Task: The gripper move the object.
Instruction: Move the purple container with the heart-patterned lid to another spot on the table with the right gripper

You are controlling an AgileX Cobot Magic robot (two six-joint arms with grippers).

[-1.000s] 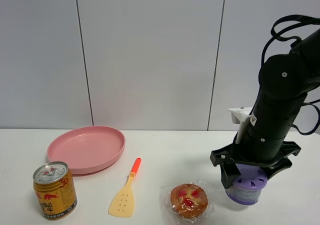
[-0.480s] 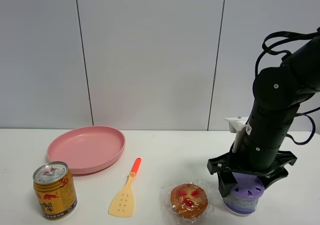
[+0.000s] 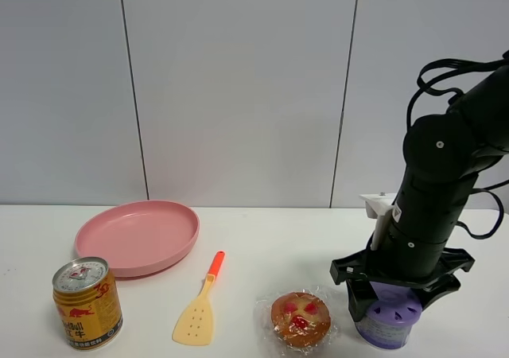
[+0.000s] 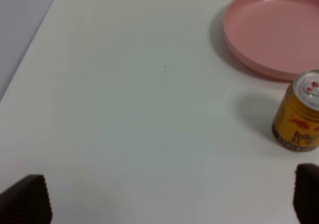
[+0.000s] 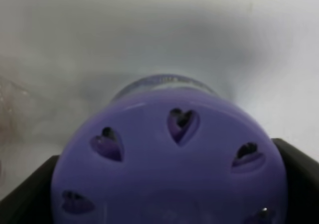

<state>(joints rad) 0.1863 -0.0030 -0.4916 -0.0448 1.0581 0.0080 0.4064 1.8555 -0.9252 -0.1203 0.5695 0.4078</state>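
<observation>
Firmly clamped: right claw on the object, with a dark finger pressed to each side of its lavender lid and the arm reaching down onto it from above. Close up from the right wrist: heart-shaped slots across the purple lid, black fingers hugging both flanks, pale tabletop blurred beyond. Held upright, low over the tabletop, close to the edge nearest the high camera and toward its right-hand corner. Cannot tell whether resting on the surface or hanging just clear of it. Mounted on the side of the black arm, a small white box. Looping above the arm, black cables.

Just beside the object, toward the middle of that same near edge and not touching it: a plastic-wrapped pastry with red spots. Further along, a yellow spatula with an orange handle, lying flat, handle pointing toward the far edge. Near the left-hand near corner, upright, a gold can. Behind the can and close to it, a pink plate.

Left claw: spread wide open, with only its two dark fingertips showing and bare tabletop between them. Ahead of it in the left wrist view, the gold can and the pink plate, near each other but apart.
</observation>
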